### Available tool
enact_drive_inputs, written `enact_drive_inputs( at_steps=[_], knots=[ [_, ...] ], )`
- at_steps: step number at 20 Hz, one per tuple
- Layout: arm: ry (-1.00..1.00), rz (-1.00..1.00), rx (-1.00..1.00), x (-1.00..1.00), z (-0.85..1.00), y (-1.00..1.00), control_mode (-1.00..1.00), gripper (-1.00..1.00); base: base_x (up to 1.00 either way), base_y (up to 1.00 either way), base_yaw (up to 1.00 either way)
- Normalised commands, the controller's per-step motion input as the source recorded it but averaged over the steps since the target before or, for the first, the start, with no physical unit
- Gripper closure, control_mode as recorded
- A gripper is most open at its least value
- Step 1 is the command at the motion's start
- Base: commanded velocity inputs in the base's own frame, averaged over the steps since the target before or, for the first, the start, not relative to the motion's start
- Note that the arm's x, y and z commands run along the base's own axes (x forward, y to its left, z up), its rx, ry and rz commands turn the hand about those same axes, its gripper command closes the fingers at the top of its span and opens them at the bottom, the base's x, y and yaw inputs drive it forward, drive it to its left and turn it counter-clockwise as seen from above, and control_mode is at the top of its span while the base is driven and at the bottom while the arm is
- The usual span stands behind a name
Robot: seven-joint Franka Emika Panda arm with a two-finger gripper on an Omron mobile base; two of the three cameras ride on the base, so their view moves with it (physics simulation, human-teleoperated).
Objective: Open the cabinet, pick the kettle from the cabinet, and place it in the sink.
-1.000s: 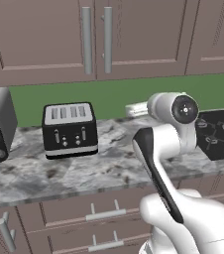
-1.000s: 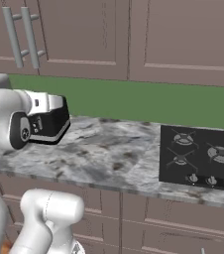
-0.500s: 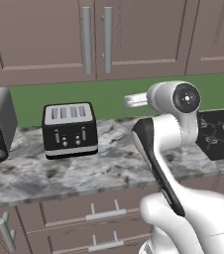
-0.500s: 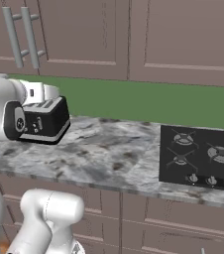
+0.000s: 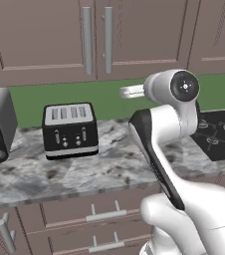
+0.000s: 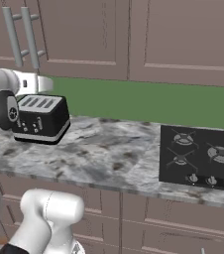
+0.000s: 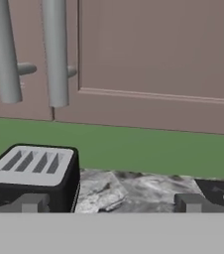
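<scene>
The gripper (image 7: 109, 202) is standing with its jaws spread fully apart and nothing between them, pointing at the lower edge of the cabinet (image 7: 148, 49) from above the marbled counter (image 7: 134, 191). Both cabinet doors are closed, so the kettle cannot be seen and is presumably behind them; the sink lies outside these frames.

The step in hand is judged to be the approach to a door handle. In the hand view, two vertical grey bar handles are hanging side by side at upper left; the right-hand handle (image 7: 54, 49) belongs to the door directly ahead of the fingertips (image 7: 188, 202).

To do this step well:

1. The hand is sitting below and to the right of the handles, so it needs to rise and shift left until one bar is centred between the open jaws.
2. The jaws should straddle the bar horizontally, across its vertical axis, near its lower end for leverage.
3. The black four-slot toaster (image 5: 68, 130) is standing on the counter just below the handles; keep the wrist clear of it.
4. Close only once the bar is fully inside the jaws, then pull along the door's arc rather than straight back.
</scene>
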Motion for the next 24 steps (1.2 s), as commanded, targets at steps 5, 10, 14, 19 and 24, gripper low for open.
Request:
enact_drive_inputs(
  at_steps=[5, 10, 14, 19, 24],
  knots=[
    [0.0, 0.0, 0.0, 0.0, 0.17, 0.13, -1.0, -1.0, 0.0, 0.0, 0.0],
    [0.0, 0.0, 0.0, 0.02, 0.16, 0.09, -1.0, -1.0, 0.0, 0.0, 0.0],
    [0.0, 0.0, 0.0, 0.02, 0.17, 0.05, -1.0, -1.0, 0.0, 0.0, 0.0],
    [0.02, 0.0, 0.0, 0.07, 0.17, 0.03, -1.0, -1.0, 0.0, 0.0, 0.0],
    [0.02, 0.0, 0.0, 0.09, 0.16, 0.05, -1.0, -1.0, 0.0, 0.0, 0.0]
  ],
)
